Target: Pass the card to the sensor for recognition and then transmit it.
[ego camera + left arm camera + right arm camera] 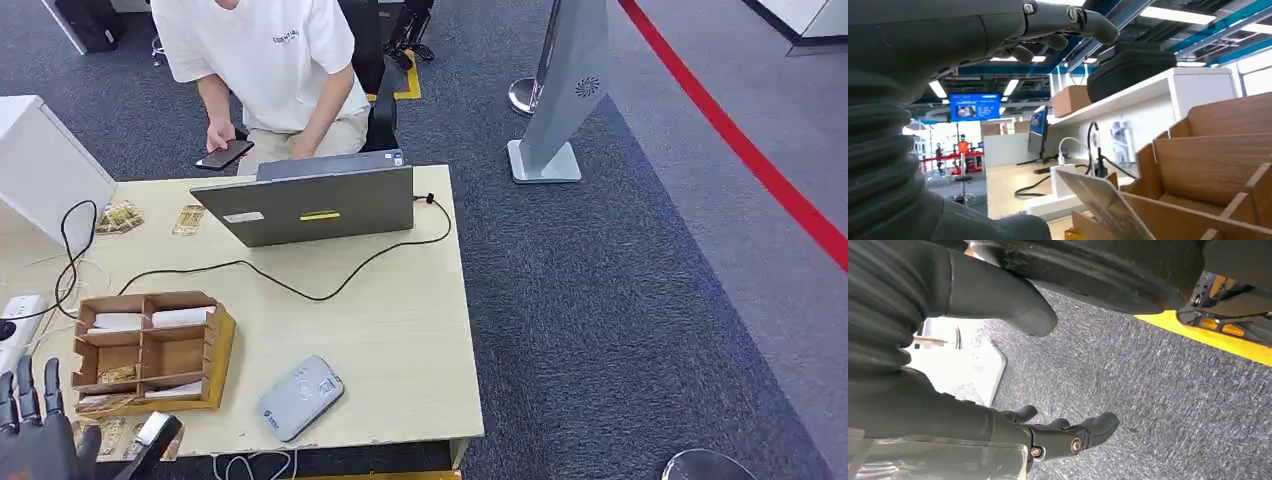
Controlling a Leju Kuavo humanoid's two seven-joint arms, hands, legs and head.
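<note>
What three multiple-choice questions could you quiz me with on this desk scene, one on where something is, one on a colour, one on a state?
1. Where does the grey rounded card reader lie?
A. On the light wooden table near its front edge, beside the brown wooden compartment box
B. On top of the laptop
C. Inside the box

2. What colour is the thin cable running across the table to the grey laptop?
A. White
B. Black
C. Red

3. How is the robot's right hand?
A. Gripping a card
B. Pressing on the reader
C. Holding nothing, over grey carpet

Answers: 1 A, the head view shows the reader flat on the table by the box; 2 B, the cable is dark against the pale tabletop; 3 C, the right wrist view shows its fingers apart with only carpet beyond them.
</note>
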